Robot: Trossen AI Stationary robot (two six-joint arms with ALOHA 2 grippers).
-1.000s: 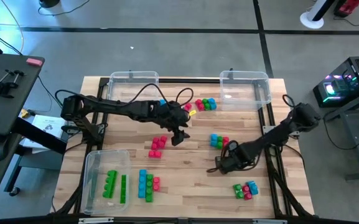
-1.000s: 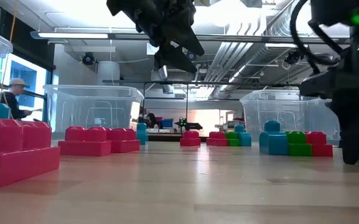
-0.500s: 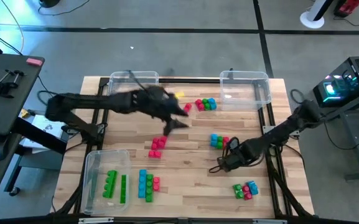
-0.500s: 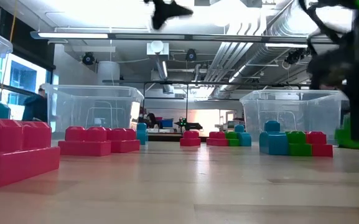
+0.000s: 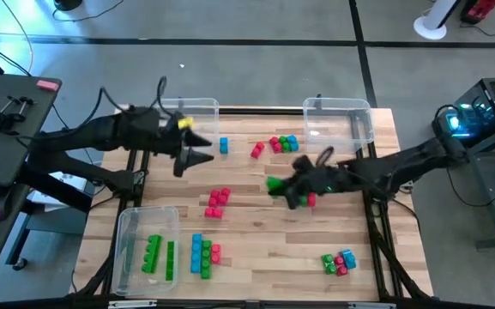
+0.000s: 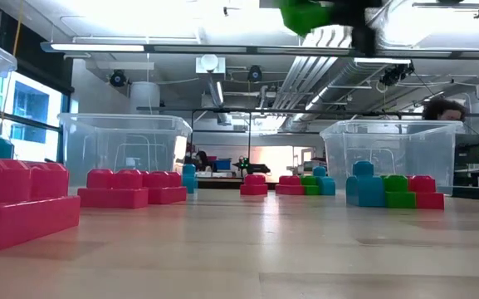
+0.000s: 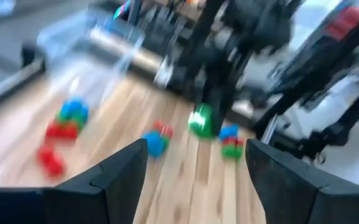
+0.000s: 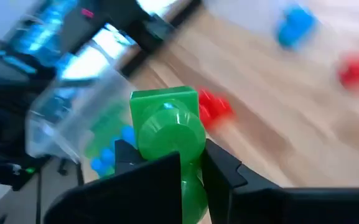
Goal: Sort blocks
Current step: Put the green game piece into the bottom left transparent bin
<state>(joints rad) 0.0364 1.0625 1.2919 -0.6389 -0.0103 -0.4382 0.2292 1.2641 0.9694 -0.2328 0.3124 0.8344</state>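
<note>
Item one, your right tool [image 5: 280, 186]: fingers pressed together on a green block [image 5: 274, 183], pinching it from both sides; in the right wrist view the green block [image 8: 167, 134] stands between the fingertips [image 8: 148, 174] with a round stud facing the camera, its long axis running out along the fingers. It is carried clear above the desk [image 5: 256, 257], over the middle, a little toward the right edge; the low view shows it high overhead [image 6: 305, 15]. Item two, your left tool [image 5: 197, 158]: fingers spread wide, holding nothing, hanging above the desk near its far left corner, beside a clear bin [image 5: 197, 109]. Item three, blocks lying loose on the desk: a red-pink cluster [image 5: 218, 202] near the middle, a mixed group [image 5: 284, 144] toward the far edge, a mixed group [image 5: 339, 262] at the near right corner, blue and green bars [image 5: 200, 255] by the near left bin [image 5: 135, 249].
</note>
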